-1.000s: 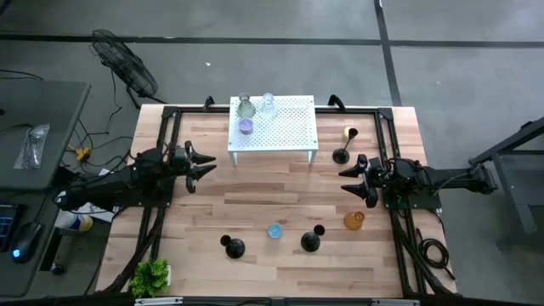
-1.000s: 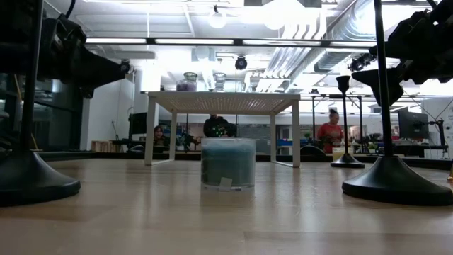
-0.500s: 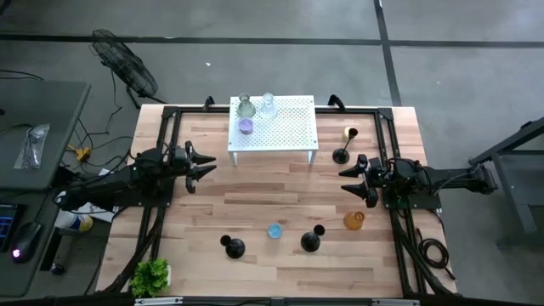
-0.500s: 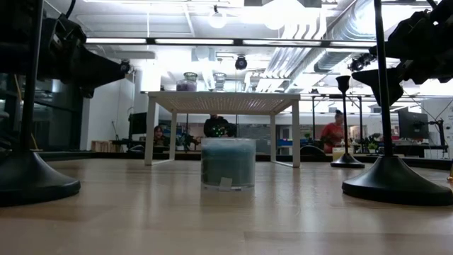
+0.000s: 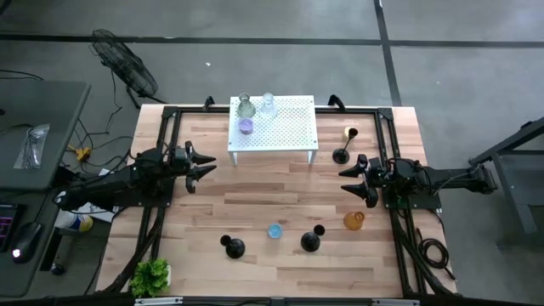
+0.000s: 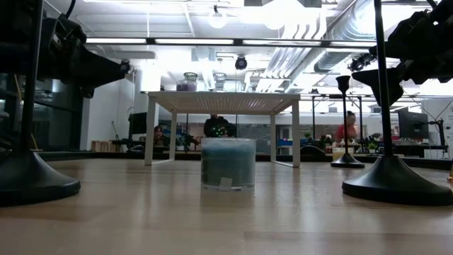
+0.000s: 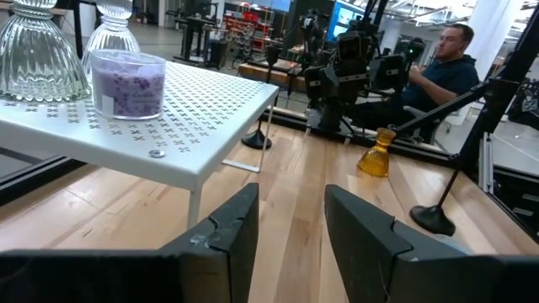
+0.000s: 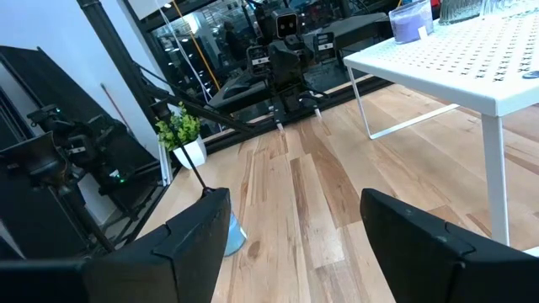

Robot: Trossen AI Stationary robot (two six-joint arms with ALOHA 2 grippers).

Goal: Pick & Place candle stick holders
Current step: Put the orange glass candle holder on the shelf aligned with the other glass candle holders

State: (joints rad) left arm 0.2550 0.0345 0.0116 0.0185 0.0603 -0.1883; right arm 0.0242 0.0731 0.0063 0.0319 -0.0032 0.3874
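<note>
— Where are the holders?
— Three jars on the white stand (image 5: 285, 127); black holders (image 5: 231, 246) and blue cup (image 5: 274, 230) on the desk (image 5: 255, 200).
— Claws?
— Left claw (image 5: 209, 165) and right claw (image 5: 344, 181) both parted, empty.

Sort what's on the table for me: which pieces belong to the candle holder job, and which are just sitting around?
Job items:
- three black holders
- blue cup
- amber cup
- yellow cup
- purple cup, greenish glass and clear glass, all on the stand

Just sitting around:
- white perforated stand
- green plant
</note>
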